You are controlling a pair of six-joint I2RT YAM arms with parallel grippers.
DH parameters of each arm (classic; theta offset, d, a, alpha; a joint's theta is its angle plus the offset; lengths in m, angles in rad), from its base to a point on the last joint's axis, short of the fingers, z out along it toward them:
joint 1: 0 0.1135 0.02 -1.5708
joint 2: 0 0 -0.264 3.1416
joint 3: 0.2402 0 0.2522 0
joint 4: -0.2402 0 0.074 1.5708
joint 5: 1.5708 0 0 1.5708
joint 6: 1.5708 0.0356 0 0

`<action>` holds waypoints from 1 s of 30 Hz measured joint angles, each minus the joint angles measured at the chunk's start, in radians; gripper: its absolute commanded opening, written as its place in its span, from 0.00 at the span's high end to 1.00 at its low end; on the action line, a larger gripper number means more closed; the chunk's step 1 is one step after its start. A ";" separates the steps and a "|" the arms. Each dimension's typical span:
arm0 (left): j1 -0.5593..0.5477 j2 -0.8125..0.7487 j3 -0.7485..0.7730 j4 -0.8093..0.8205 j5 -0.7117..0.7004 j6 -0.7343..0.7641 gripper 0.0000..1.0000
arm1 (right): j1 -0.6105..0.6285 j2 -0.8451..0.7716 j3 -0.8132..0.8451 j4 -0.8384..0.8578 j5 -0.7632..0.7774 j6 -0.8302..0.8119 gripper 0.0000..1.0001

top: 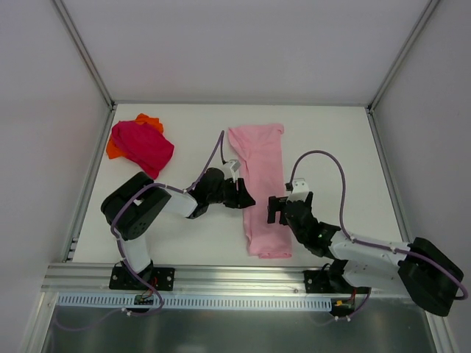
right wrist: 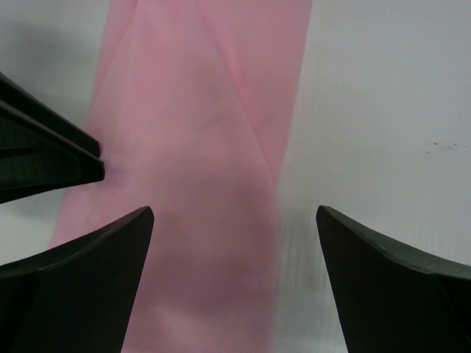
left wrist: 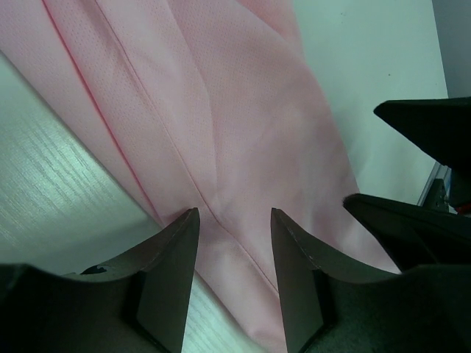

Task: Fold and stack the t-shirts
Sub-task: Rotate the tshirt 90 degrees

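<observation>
A light pink t-shirt (top: 261, 184) lies in the middle of the table, folded into a long narrow strip running front to back. My left gripper (top: 248, 198) is at the strip's left edge. In the left wrist view its jaws (left wrist: 234, 212) stand partly open, low over that edge, and the pink cloth (left wrist: 243, 132) lies flat between them. My right gripper (top: 274, 210) is at the strip's right edge. It is wide open (right wrist: 235, 209) over the cloth border (right wrist: 213, 147), holding nothing. At the back left, a crumpled magenta t-shirt (top: 143, 145) lies over an orange one (top: 149, 119).
White walls with metal corner posts (top: 85, 55) close off the table (top: 331, 147) at the back and both sides. A metal rail (top: 235, 276) runs along the near edge by the arm bases. Each gripper's black fingers show in the other's wrist view.
</observation>
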 measured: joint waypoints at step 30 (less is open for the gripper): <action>0.050 -0.024 -0.010 -0.006 -0.006 0.007 0.57 | 0.386 0.059 0.136 -0.336 0.294 0.175 0.01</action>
